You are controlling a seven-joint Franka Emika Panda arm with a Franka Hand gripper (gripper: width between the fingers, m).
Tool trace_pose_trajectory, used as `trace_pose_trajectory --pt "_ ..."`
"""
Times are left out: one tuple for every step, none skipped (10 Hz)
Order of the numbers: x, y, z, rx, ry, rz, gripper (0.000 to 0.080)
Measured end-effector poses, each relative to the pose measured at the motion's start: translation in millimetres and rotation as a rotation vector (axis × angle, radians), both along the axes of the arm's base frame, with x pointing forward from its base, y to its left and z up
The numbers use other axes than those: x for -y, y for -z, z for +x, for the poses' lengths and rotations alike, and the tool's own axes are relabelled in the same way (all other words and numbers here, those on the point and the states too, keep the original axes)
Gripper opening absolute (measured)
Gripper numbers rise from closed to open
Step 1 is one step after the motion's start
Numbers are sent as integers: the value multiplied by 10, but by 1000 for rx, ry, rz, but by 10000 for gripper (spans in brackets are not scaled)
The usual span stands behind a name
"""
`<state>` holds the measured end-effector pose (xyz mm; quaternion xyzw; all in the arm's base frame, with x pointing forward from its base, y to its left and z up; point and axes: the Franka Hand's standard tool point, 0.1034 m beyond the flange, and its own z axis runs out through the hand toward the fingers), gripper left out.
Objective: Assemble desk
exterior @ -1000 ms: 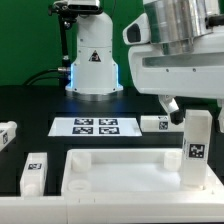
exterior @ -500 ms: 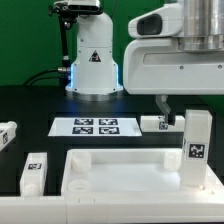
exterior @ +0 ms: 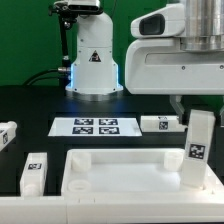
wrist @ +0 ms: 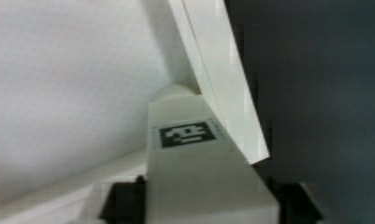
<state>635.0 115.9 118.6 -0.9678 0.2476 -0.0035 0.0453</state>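
Note:
The white rimmed tabletop [exterior: 120, 172] lies at the front of the black table. One white tagged leg [exterior: 198, 152] stands upright, slightly tilted, at its corner on the exterior view's right. My gripper [exterior: 192, 108] is over the top of this leg. In the wrist view the leg [wrist: 198, 165] fills the gap between my two dark fingers [wrist: 123, 200], and the gripper [wrist: 202, 205] is closing on it, with the tabletop's rim [wrist: 219, 70] beyond. Three more legs lie loose: one behind the tabletop [exterior: 161, 123], one beside its left end [exterior: 34, 172], one at the far left [exterior: 5, 136].
The marker board [exterior: 93, 126] lies flat behind the tabletop. The white robot base [exterior: 92, 62] stands at the back, with a green wall behind it. The arm's large white body [exterior: 175, 50] hangs over the right side.
The arm has barely shifted over the standing leg, while its fingers closed in. The leg's top now leans slightly right. The other parts have not moved.

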Motion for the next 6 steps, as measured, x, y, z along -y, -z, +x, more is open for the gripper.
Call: trace_pose_trajectory --pt "11 -3 4 -8 108 2 290" --pt "20 -6 8 -16 228 7 290" --pt "12 4 5 -27 388 20 290" --pt "3 22 -4 -27 589 59 290" --pt "-13 28 -21 -36 767 107 290" --pt "-32 26 -14 -55 859 130 290"
